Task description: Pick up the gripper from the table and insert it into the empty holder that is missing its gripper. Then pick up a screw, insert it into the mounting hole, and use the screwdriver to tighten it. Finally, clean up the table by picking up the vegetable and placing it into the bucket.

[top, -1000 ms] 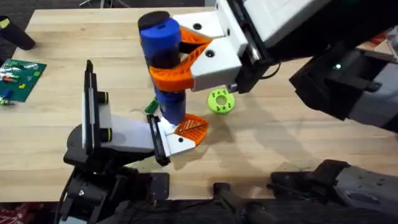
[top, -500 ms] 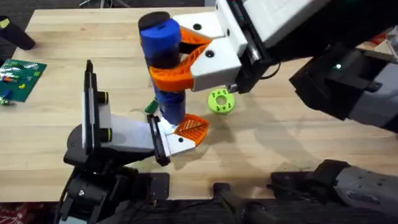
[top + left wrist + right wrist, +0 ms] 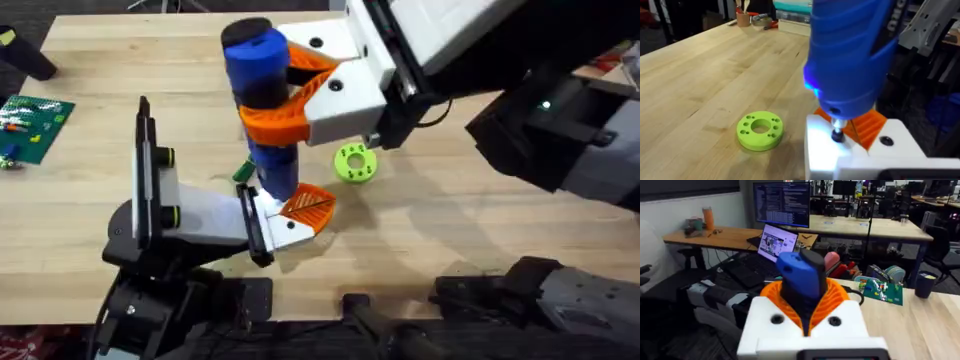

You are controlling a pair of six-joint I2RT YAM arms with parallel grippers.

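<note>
The right arm's fingers (image 3: 275, 95), orange and ribbed on a white body, are clamped around the blue screwdriver (image 3: 262, 110), which stands upright over the middle of the wooden surface (image 3: 480, 215). In the right wrist view the orange fingers (image 3: 835, 297) wrap the blue handle (image 3: 800, 277) on both sides. The tip of the screwdriver (image 3: 836, 134) meets the top of the white base block (image 3: 855, 150) of the small orange gripper (image 3: 308, 205), which sits at the end of the holder (image 3: 185, 215). A blue light glows on the screwdriver body in the left wrist view. The holder is the end of the left arm, held above the front left of the surface, its thin black plate (image 3: 145, 165) standing up. The left arm's fingers are nearly closed. A lime-green disc with holes (image 3: 354, 163) lies flat on the surface just to the right of the screwdriver, apart from it. A green circuit board (image 3: 35, 125) rests at the far left edge.
</note>
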